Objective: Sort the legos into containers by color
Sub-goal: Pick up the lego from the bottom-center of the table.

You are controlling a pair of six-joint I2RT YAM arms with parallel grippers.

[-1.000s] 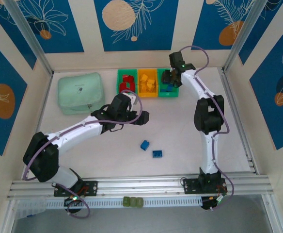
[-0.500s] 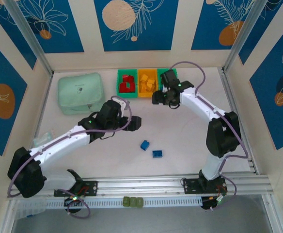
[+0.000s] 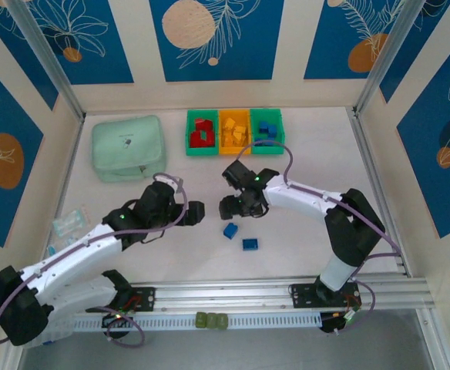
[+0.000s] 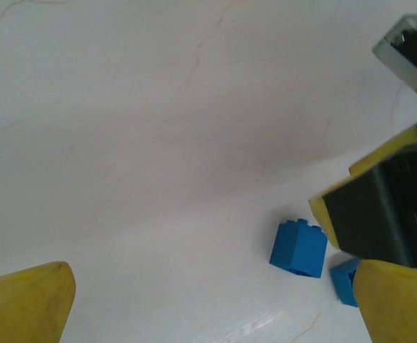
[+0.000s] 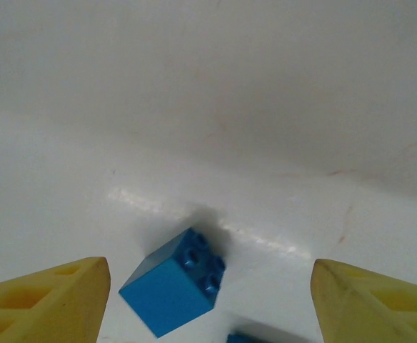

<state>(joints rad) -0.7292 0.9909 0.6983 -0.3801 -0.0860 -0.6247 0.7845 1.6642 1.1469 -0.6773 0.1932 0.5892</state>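
Nearest lies one blue lego (image 3: 250, 244). At its 10 o'clock a square blue brick (image 3: 230, 230) rests, with no long axis and turned corner-on. The right gripper (image 3: 234, 207) hangs just at this brick's 12 o'clock — jaws apart, holding nothing. It is nearer than the left gripper (image 3: 196, 212), spread wide at 10 o'clock. Far at 1 o'clock — the green bin (image 3: 269, 151) holding blue.

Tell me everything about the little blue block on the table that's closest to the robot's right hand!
The small blue plastic lego brick is a shiny, blocky cube with four round studs on one face. It rests on the white table, touching nothing else. A second blue brick lies close by but apart. The right gripper hovers just over it, jaws open, not holding it.
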